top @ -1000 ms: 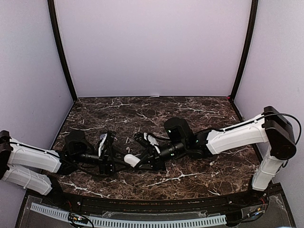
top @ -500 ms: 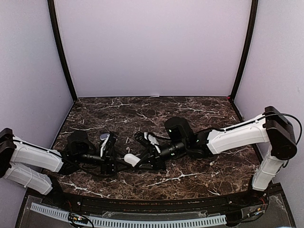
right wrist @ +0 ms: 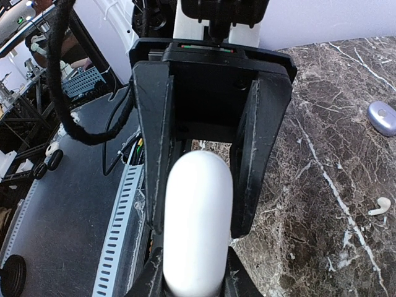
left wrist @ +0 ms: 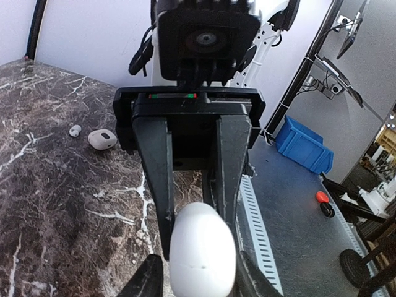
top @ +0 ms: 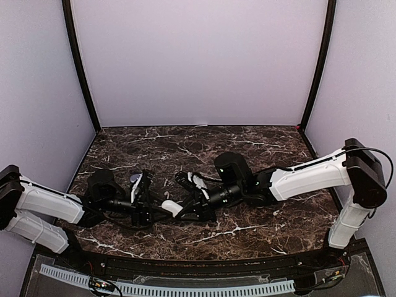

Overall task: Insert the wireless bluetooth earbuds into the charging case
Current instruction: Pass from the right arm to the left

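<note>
Where marble lies veined, right fingers pinch a smooth oval case.

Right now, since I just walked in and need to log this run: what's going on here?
Both arms meet low over the marble table around one white charging case. The right gripper is shut on one end of it. The left gripper has its fingers on either side of the other end, but it is unclear whether they grip. Neither gripper holds a bud: a white earbud lies loose on the table, as does a lavender case. Nothing has been inserted yet.
</note>
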{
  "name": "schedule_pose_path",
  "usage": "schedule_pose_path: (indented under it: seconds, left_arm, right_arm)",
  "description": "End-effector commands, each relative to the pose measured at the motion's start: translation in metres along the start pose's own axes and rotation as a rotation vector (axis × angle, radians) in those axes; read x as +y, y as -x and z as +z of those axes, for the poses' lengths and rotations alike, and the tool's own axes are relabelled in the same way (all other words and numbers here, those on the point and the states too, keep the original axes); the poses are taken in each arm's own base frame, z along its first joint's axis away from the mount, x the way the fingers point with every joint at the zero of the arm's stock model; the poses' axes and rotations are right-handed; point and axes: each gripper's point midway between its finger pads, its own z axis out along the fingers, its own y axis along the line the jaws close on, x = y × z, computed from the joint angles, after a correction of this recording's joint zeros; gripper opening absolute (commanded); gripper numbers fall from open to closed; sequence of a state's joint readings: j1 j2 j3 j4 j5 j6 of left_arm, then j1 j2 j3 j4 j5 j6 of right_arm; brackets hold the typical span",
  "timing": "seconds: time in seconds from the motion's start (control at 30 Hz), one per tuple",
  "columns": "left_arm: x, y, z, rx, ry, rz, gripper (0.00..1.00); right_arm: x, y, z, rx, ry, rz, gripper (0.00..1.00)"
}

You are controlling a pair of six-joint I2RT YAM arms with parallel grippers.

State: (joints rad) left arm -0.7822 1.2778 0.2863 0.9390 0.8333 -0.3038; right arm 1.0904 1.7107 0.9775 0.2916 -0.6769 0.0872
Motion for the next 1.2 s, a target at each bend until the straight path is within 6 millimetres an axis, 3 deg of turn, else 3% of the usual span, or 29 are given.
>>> schedule_pose_path:
  seconds: [0.0,0.2,0.33,0.4,0.6,0.8,1.17]
  left_arm:
    - [-0.008,0.015,0.003,-0.029,-0.046,0.042,0.38]
    - [-0.008,0.014,0.003,-0.027,-0.044,0.046,0.27]
    - [-0.008,0.011,0.003,-0.019,-0.042,0.036,0.38]
    - [-0.006,0.010,0.003,-0.012,-0.036,0.032,0.39]
    - [-0.004,0.009,0.003,0.002,-0.016,0.043,0.26]
    - [-0.001,0.006,0.004,0.020,-0.005,0.027,0.31]
    - [0.005,0.001,0.004,0.035,0.023,0.011,0.31]
  right_arm:
    - [0.004,0.016,-0.002,-0.048,0.011,-0.043,0.06]
    - [0.004,0.017,-0.002,-0.050,0.012,-0.046,0.06]
    - [0.004,0.017,-0.003,-0.053,0.004,-0.049,0.06]
    - [0.004,0.018,-0.003,-0.053,0.004,-0.049,0.06]
    - [0.004,0.017,-0.003,-0.051,0.002,-0.048,0.07]
    - [0.001,0.018,-0.003,-0.045,-0.016,-0.049,0.07]
    - [-0.005,0.017,-0.003,-0.032,-0.060,-0.056,0.08]
